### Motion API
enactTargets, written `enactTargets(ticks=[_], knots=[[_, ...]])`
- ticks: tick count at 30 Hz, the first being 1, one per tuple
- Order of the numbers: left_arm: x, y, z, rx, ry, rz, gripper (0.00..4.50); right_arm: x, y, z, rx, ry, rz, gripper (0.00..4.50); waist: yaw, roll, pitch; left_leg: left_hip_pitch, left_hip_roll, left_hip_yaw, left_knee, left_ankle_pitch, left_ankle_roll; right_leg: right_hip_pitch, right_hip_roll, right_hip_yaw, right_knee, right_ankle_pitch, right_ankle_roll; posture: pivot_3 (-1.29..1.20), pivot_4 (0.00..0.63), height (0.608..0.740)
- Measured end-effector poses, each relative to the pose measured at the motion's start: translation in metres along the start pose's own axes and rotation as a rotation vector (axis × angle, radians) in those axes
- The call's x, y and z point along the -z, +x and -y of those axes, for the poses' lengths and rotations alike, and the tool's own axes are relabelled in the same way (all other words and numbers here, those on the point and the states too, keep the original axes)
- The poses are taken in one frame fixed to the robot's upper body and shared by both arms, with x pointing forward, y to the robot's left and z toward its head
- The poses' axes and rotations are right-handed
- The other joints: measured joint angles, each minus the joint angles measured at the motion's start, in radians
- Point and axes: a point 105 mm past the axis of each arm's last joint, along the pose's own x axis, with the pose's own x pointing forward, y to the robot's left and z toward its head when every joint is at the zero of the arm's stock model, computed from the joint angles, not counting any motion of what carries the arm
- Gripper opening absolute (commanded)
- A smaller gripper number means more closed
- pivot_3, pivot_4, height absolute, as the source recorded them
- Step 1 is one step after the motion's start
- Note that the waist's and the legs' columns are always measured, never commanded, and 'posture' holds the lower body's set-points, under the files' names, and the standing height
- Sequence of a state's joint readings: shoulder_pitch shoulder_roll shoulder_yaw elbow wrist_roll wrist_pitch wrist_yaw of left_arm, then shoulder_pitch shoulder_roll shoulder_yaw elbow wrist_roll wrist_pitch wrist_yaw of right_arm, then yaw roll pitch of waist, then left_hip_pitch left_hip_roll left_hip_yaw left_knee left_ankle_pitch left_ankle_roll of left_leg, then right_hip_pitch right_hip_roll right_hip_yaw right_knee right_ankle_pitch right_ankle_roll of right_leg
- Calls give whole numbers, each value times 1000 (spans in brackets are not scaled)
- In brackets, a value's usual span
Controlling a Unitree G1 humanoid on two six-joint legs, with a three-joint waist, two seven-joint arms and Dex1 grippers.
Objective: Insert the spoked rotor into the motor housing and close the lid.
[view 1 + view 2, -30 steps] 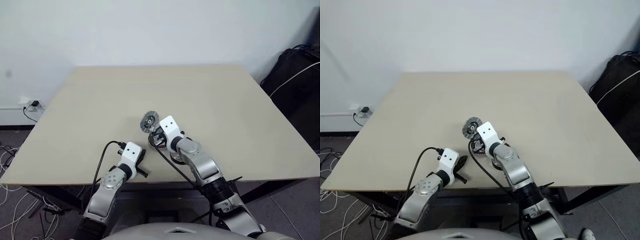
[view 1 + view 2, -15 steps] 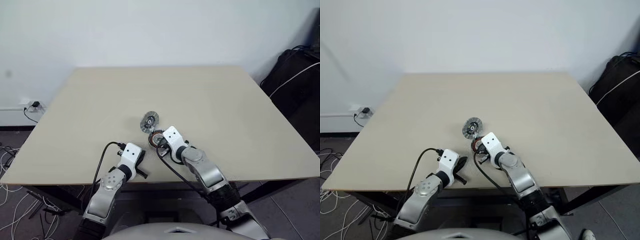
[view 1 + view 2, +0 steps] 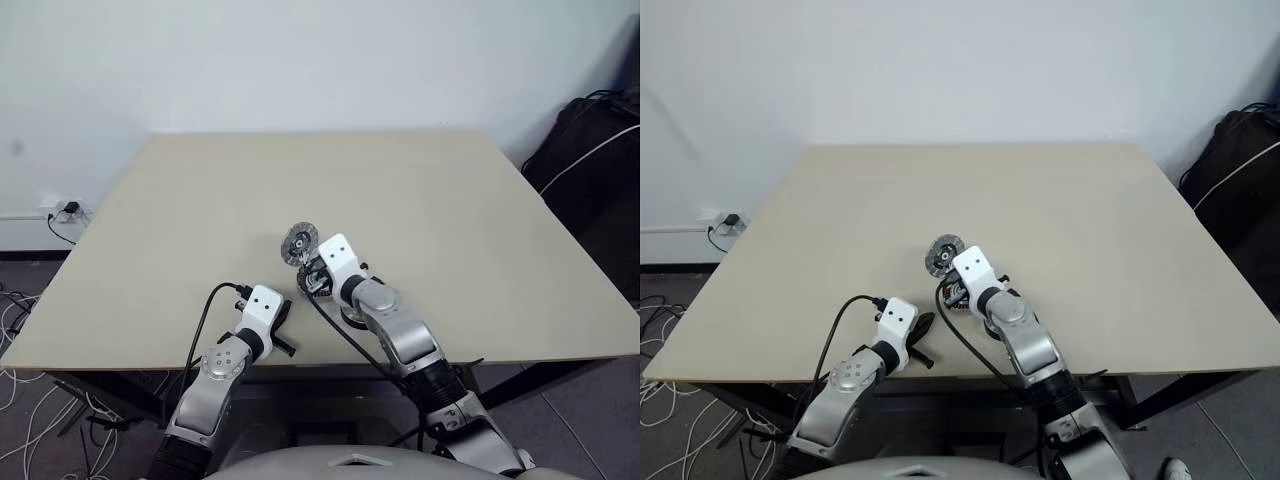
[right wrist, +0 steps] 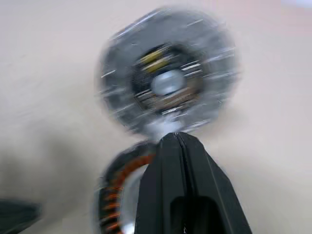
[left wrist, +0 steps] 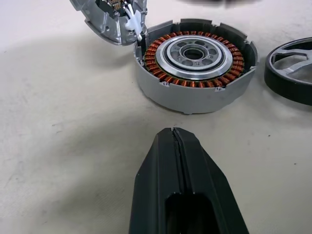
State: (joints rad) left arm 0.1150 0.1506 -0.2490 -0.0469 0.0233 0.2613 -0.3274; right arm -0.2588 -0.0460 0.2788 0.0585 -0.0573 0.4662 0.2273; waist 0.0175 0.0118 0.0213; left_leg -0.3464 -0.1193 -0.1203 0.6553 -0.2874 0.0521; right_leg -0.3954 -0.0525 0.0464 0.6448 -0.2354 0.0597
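The motor housing [image 5: 195,66], copper coils around a silvery centre, lies on the table with its top uncovered. The silver lid [image 3: 299,243] stands tilted on edge against the housing's far rim, its inner face showing in the right wrist view. The black spoked rotor [image 5: 292,68] lies flat beside the housing, partly under my right forearm [image 3: 352,318]. My right gripper [image 3: 311,272] is shut and empty, its tip over the housing rim just short of the lid [image 4: 168,90]. My left gripper [image 5: 174,132] is shut and empty, a short way in front of the housing.
The beige table [image 3: 450,200] is bare apart from these parts. Its front edge runs just behind my left gripper [image 3: 287,312]. A black bag [image 3: 590,150] stands off the table's right side, and cables lie on the floor at the left.
Half a second ago my right gripper had drawn back, baring the housing; it has come forward again over the housing toward the lid. The lid, rotor and left gripper kept still.
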Motion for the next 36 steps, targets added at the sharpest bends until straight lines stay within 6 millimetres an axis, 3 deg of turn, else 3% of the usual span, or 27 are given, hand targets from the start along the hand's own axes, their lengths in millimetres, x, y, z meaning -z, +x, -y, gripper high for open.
enactTargets(ticks=[7, 13, 16, 20, 27, 32, 36], knots=[[3, -2, -1, -2, 2, -9, 0, 12, -42, 47, 179, 142, -26, 28, 4, 0, 0, -1, 0, 0, 0, -1, 1, -1, 0, 0, 0, 0, 0, 0, 0, 740], [2, -1, 1, 16, 1, -10, 0, 29, -83, 72, 273, 194, -94, 28, 4, 0, 0, -1, 1, 0, 0, -1, 2, 0, -1, 0, 0, -3, 5, 0, 0, 740], [2, 0, 4, 32, 2, -13, 0, 33, -97, 77, 304, 224, -106, 659, 4, 0, 0, -1, 1, 0, 0, -1, 2, 0, -1, 0, 0, -3, 5, 0, 0, 740], [-2, 2, 5, 48, 11, -4, 0, 43, -114, 86, 361, 276, -130, 1950, 10, 0, 0, -1, 1, 0, 1, -1, 2, 0, -1, 0, -1, -4, 6, 0, 0, 740], [-3, 2, 7, 62, 17, -2, 0, 62, -127, 89, 393, 388, -199, 4254, 10, 0, 1, -1, 1, 0, 1, -1, 2, 0, -1, 0, -1, -4, 6, 0, 0, 740], [-3, 2, 6, 62, 18, -2, 0, 68, -127, 75, 291, 625, -218, 4254, 11, 1, 1, -1, 1, 0, 0, -1, 2, 0, -1, 0, -1, -4, 6, 0, 0, 740], [-3, 2, 6, 61, 19, -3, 0, 57, -126, 76, 231, 792, -149, 4254, 11, 1, 2, -2, 1, 0, 0, -1, 2, 0, -1, 0, -1, -4, 6, 0, 0, 740]])
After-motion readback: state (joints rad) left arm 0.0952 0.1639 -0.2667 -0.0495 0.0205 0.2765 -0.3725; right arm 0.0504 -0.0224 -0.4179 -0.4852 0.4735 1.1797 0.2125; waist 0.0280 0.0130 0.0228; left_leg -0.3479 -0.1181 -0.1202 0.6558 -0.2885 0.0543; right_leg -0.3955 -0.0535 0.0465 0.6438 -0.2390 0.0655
